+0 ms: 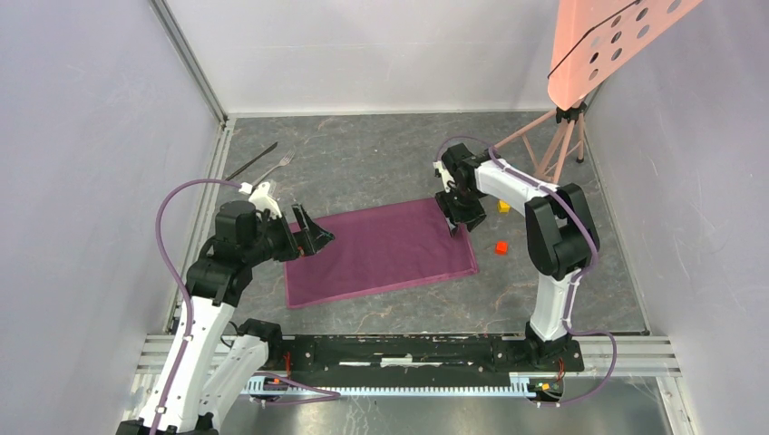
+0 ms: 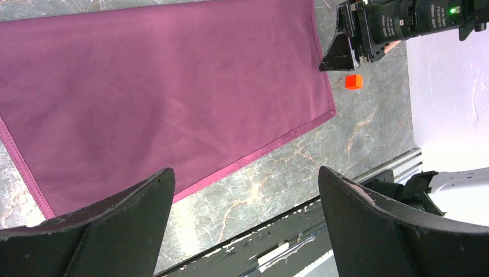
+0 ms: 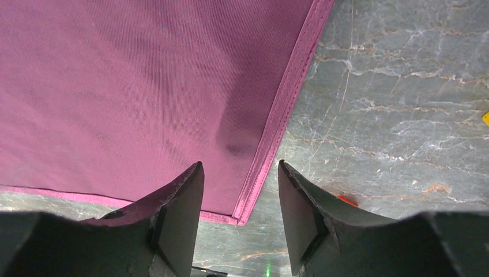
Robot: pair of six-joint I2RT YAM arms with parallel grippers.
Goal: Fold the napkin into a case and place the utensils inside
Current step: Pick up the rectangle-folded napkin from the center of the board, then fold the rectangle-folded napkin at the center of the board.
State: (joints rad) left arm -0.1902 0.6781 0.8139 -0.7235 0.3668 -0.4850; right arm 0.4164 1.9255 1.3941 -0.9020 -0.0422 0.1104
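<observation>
The plum-purple napkin [image 1: 376,252] [image 2: 161,86] [image 3: 132,86] lies flat and unfolded in the middle of the table. No case shape shows. The utensils, a silver fork [image 1: 277,167] and a dark knife [image 1: 251,161], lie at the far left, apart from the cloth. My left gripper [image 1: 313,237] [image 2: 245,173] hangs wide open above the napkin's left side, holding nothing. My right gripper [image 1: 456,222] [image 3: 239,167] is low at the napkin's right edge, about midway along it. Its jaws are apart and straddle the hemmed side edge, with a gap on both sides.
An orange cube [image 1: 501,247] [image 2: 353,81] and a yellow cube [image 1: 503,207] sit just right of the napkin. A peach perforated board on a tripod [image 1: 598,45] stands at the back right. The black mounting rail [image 1: 408,349] runs along the near edge.
</observation>
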